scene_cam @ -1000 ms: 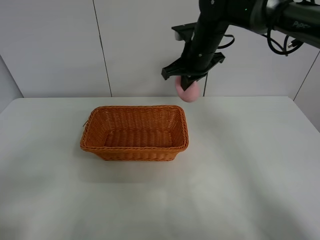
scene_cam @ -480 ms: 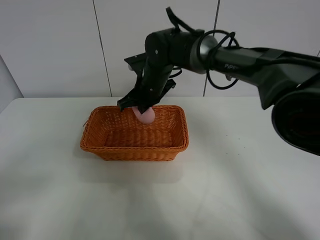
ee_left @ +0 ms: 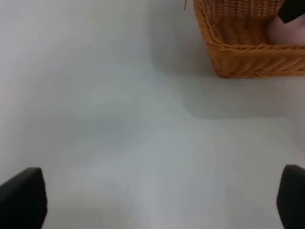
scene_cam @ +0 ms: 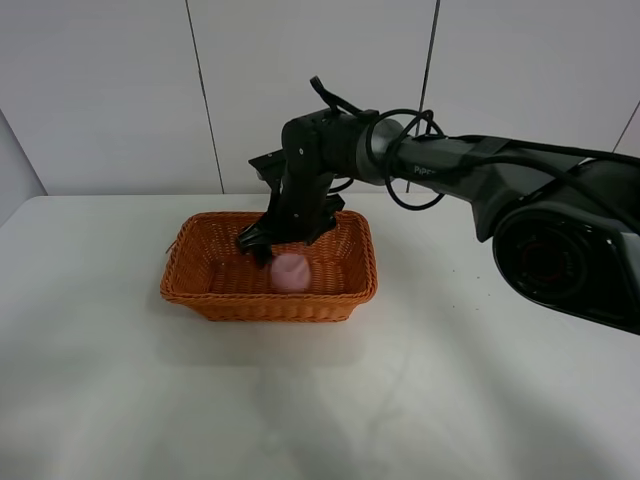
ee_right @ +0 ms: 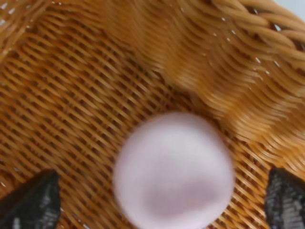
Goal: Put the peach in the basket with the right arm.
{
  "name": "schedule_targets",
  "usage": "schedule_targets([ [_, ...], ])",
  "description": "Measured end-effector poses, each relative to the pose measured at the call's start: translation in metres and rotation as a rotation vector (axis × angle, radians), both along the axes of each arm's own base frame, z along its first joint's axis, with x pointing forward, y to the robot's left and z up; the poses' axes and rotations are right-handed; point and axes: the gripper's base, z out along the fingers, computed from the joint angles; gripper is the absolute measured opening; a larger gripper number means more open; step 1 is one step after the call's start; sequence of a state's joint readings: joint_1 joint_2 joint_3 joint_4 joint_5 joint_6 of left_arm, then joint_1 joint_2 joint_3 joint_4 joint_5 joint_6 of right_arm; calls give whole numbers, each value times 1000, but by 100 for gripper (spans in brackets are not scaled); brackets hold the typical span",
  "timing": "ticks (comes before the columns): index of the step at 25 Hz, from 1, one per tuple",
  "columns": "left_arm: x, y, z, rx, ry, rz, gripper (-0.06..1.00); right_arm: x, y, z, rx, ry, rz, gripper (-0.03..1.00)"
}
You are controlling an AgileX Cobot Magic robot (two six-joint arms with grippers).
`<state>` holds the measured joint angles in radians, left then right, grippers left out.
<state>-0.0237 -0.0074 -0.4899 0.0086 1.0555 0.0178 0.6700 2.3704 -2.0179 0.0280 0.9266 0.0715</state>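
Observation:
The pink peach (scene_cam: 290,271) lies inside the orange-brown wicker basket (scene_cam: 190,285), toward its right half, on the woven floor. My right gripper (scene_cam: 277,243), on the black arm reaching in from the right, hangs just above the peach with its jaws spread. In the right wrist view the peach (ee_right: 174,169) is a little blurred and sits between the two dark fingertips (ee_right: 31,200) without touching either. The left gripper (ee_left: 157,200) stands open above bare table, and the basket (ee_left: 248,52) is off at a corner of its view.
The white table (scene_cam: 480,350) stretches out on all sides of the basket. A pale panelled wall (scene_cam: 110,90) stands behind the table's back edge. The right arm's cables loop above the basket's back rim.
The right arm carried the peach from the right of the basket to over it, came down, and opened. The peach has dropped out of the jaws onto the basket floor.

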Motion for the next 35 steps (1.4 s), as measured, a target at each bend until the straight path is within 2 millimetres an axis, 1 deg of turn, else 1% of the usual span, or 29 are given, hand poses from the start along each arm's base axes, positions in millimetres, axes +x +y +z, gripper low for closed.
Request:
schedule_targets([
  [5, 0, 0, 0, 0, 0, 0, 99, -2, -2, 5, -11, 14, 1, 69],
  [7, 0, 0, 0, 0, 0, 0, 99, -3, -2, 16, -14, 20, 2, 69],
  [9, 0, 0, 0, 0, 0, 0, 99, -2, -2, 34, -12, 16, 4, 69],
  [12, 0, 0, 0, 0, 0, 0, 99, 0, -1, 69, 0, -27, 7, 69],
  [17, 0, 0, 0, 0, 0, 0, 99, 4, -4, 126, 52, -161, 0, 69],
  [20, 0, 0, 0, 0, 0, 0, 99, 9, -12, 129, 54, -165, -18, 70],
  [22, 0, 0, 0, 0, 0, 0, 99, 16, -21, 129, 52, -163, -42, 70],
  [25, 0, 0, 0, 0, 0, 0, 99, 34, -47, 129, 48, -163, -102, 70],
  [26, 0, 0, 0, 0, 0, 0, 99, 41, -60, 129, 45, -164, -131, 70],
  [29, 0, 0, 0, 0, 0, 0, 99, 65, -104, 129, 37, -166, -229, 70],
  [31, 0, 0, 0, 0, 0, 0, 99, 80, -140, 129, 31, -168, -305, 70],
  [34, 0, 0, 0, 0, 0, 0, 99, 96, -192, 129, 21, -170, -410, 70],
  [35, 0, 0, 0, 0, 0, 0, 99, 99, -206, 129, 19, -171, -439, 70],
])
